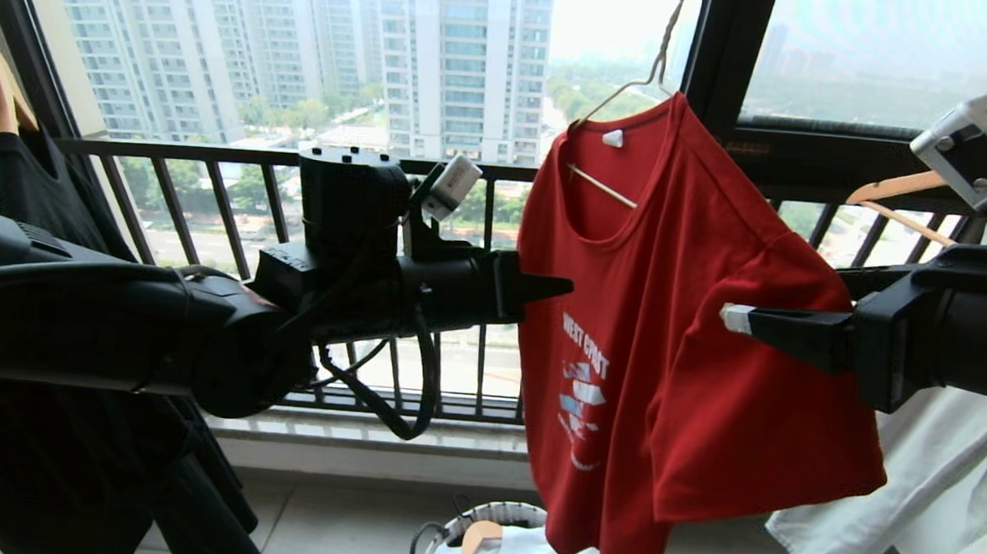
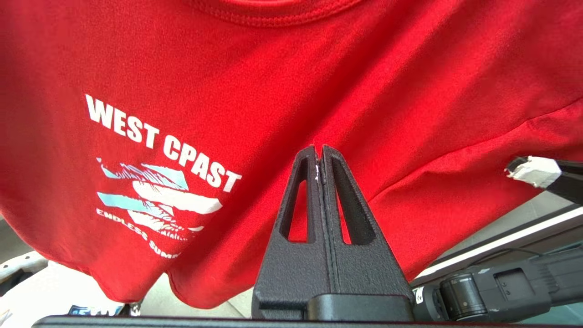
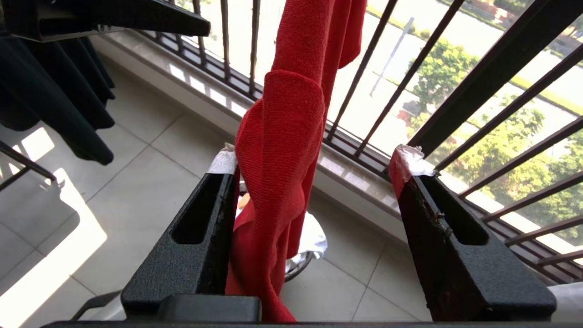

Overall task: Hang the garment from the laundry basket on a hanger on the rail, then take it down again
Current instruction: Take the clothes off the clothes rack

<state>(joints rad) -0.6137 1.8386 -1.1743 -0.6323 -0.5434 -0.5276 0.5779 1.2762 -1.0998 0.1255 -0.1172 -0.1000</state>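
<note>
Red T-shirt on the wire hanger, between the two grippers.
The garment (image 1: 679, 323) hangs long axis vertical, hem down, from the hanger (image 1: 633, 89); left gripper (image 1: 566, 287) pressed together at its edge, right gripper (image 3: 314, 175) spread around its sleeve.

Setting: enclosed balcony of a high-rise flat, used for drying laundry. Evidence: dark barred railing (image 1: 295, 159) before large windows; apartment towers (image 1: 464, 52) and trees well below outside; pale tiled floor (image 1: 342, 516). A red T-shirt (image 1: 671, 322) hangs on a wire hanger (image 1: 643, 72); black clothing (image 1: 36, 189) and wooden hangers (image 1: 902, 186) alongside; laundry basket (image 1: 487, 516) on the floor.
</note>
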